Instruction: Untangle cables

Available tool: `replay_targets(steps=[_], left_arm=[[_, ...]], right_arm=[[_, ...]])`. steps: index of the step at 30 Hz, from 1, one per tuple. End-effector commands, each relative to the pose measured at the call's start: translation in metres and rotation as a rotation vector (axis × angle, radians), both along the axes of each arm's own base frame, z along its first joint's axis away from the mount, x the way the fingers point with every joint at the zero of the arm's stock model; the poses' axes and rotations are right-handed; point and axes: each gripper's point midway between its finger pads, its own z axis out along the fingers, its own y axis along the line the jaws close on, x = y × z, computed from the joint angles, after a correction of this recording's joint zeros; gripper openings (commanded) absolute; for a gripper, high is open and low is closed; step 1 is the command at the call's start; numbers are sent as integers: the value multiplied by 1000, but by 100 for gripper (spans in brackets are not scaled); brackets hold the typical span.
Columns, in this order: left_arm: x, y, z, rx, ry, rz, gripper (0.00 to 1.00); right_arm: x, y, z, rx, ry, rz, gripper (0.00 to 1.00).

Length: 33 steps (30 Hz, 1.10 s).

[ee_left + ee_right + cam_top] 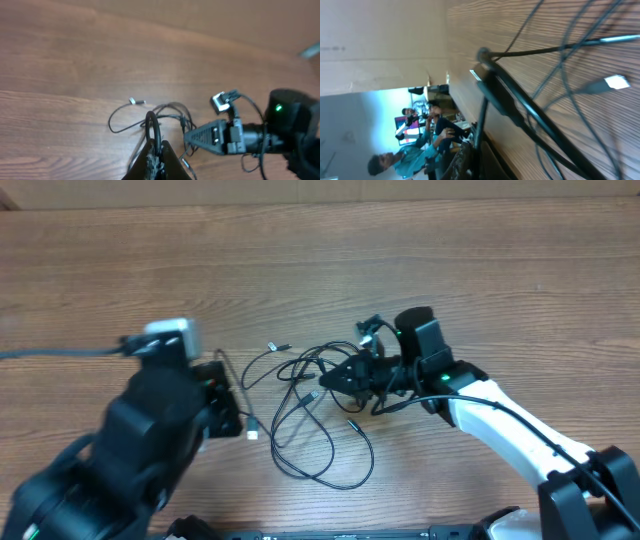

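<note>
Several thin black cables (318, 408) lie tangled in loops on the wooden table (330, 270), with small plug ends at the edges (280, 346). My left gripper (236, 412) sits at the tangle's left side. In the left wrist view this gripper (158, 150) is shut on one black cable, which arcs up from the fingertips (151, 124). My right gripper (328, 378) points left into the middle of the tangle. In the right wrist view it (476, 150) is shut on a black cable (481, 120) that runs upward. A silver plug (616, 81) lies on the table beyond.
A thin black cable (60, 352) runs over the table to the left arm. A cardboard wall (320, 192) borders the table's far edge. Bare wood lies behind the tangle. People (405, 155) show beyond the table in the right wrist view.
</note>
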Motion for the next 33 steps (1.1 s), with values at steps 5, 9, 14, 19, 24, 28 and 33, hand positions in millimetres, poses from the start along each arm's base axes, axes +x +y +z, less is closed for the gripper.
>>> replay_targets(steps=[5, 9, 14, 19, 24, 28, 33], left_arm=[[19, -46, -46, 10, 211, -109, 4], [29, -65, -72, 34, 312, -146, 4], [34, -98, -97, 36, 413, -290, 4], [25, -135, -110, -5, 471, -538, 4], [25, -141, -118, 4, 496, -585, 4], [27, -139, -121, 27, 494, -586, 9], [30, -131, -125, 69, 496, -553, 9]], right_arm=[[10, -48, 16, -206, -199, -155, 4], [6, -68, 42, -243, -278, -196, 4], [5, -82, 81, -281, -356, -180, 4], [7, -78, 135, -258, -505, -130, 4], [12, -76, 193, -209, -641, -150, 4], [14, -75, 230, -170, -735, -172, 4], [22, -73, 256, -127, -836, -196, 4]])
